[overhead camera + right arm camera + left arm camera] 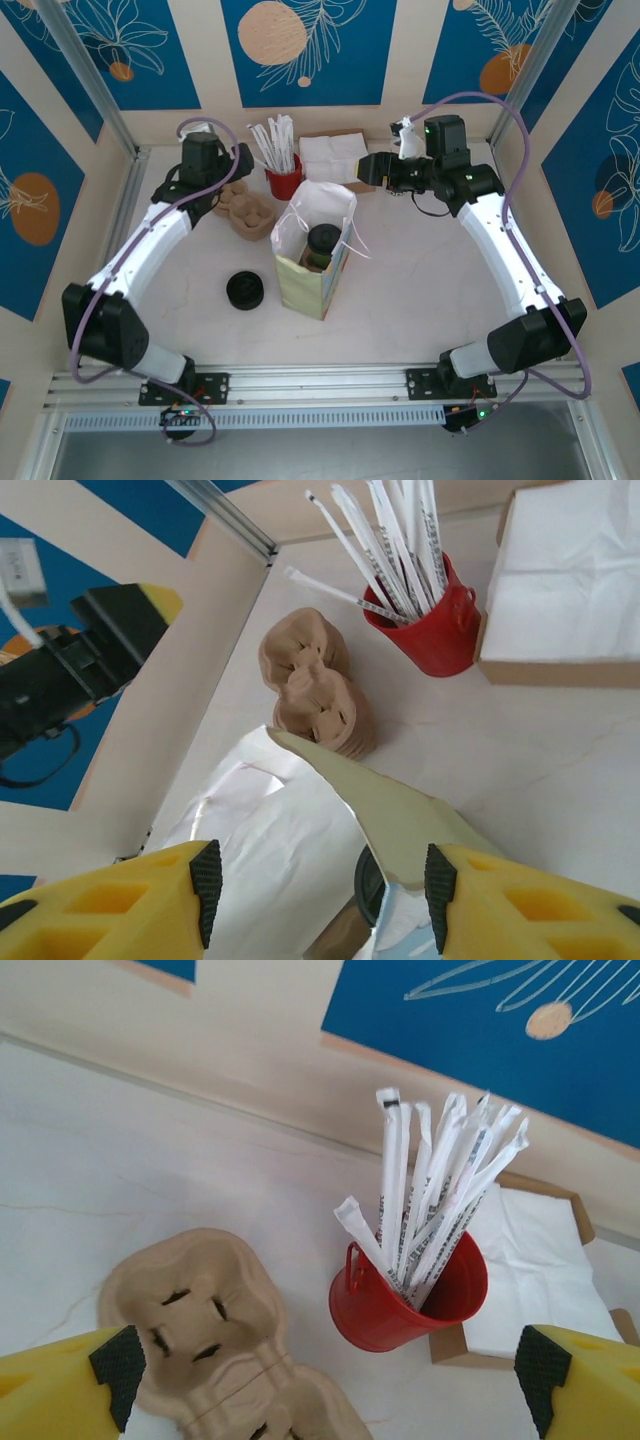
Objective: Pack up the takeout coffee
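Note:
The takeout coffee (321, 244), a small cup with a black lid and an olive side, stands upright inside the open paper bag (300, 275) at the table's middle. In the right wrist view an edge of its lid (367, 888) peeks past the bag's wall (400, 815). My right gripper (364, 172) hovers behind and above the bag, open and holding nothing, its fingers (205, 878) spread to the right of the bag's mouth. My left gripper (232, 185) hangs open and bare over the pulp cup carrier (195, 1325) at the back left.
A low black lid piece (245, 290) lies left of the bag. A red bucket of wrapped straws (283, 178) and a cardboard box of napkins (335, 153) stand at the back. The carrier (243, 208) sits just left of the bucket. Walls close the left, back and right sides.

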